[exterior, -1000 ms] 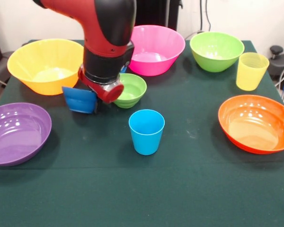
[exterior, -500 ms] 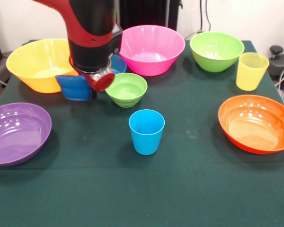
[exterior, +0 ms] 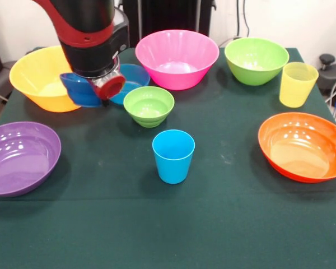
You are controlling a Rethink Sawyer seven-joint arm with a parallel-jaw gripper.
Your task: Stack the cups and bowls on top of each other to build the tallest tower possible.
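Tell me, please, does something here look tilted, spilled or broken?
Only one thing: a dark blue bowl hangs slightly tilted under the arm's wrist, in front of the yellow-orange bowl, apparently carried. How the jaws hold it is hidden. Everything else stands upright, apart and intact, with nothing spilled on the table.

The arm (exterior: 89, 39) hides part of the yellow bowl (exterior: 36, 75) and the blue bowl (exterior: 131, 78). The purple bowl (exterior: 17, 157) and orange bowl (exterior: 302, 145) run off the side edges. The gripper's fingers are hidden.
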